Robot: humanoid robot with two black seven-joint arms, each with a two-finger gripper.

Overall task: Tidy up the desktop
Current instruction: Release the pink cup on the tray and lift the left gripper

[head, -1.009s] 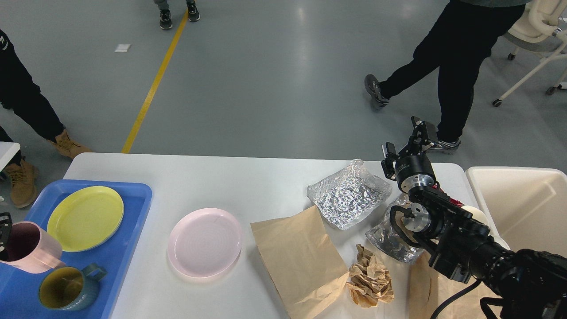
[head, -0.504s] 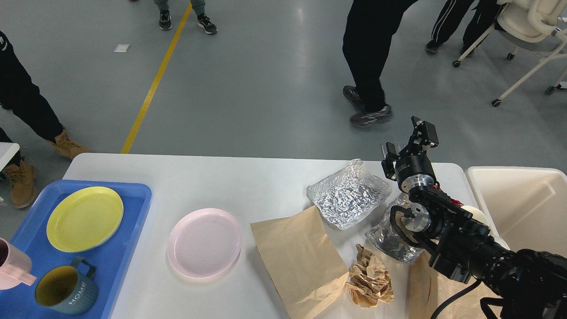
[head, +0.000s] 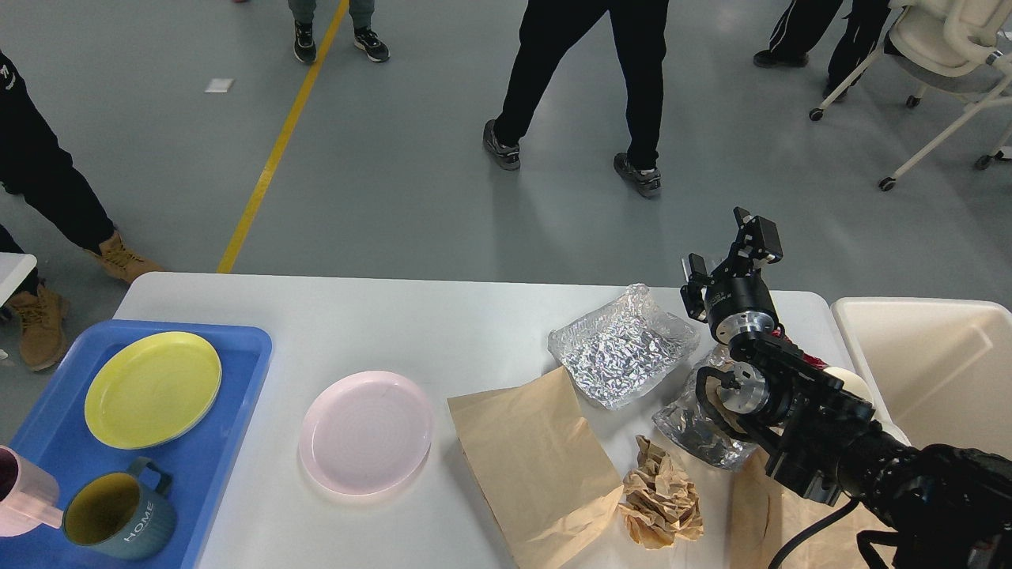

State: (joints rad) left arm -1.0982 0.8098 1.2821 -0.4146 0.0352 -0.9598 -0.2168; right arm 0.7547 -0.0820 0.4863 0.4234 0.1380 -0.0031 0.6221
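Pink mug (head: 24, 502) shifted left | right end effector (head: 731, 253) spread, empty | desktop (head: 411, 332) cluttered

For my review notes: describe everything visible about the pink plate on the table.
The pink plate is round, pale pink and matte, plastic by its look, with a raised rim and a shallow well. It is empty and lies flat, right side up, on the white desktop, between the blue tray and the flat brown paper bag, touching neither.
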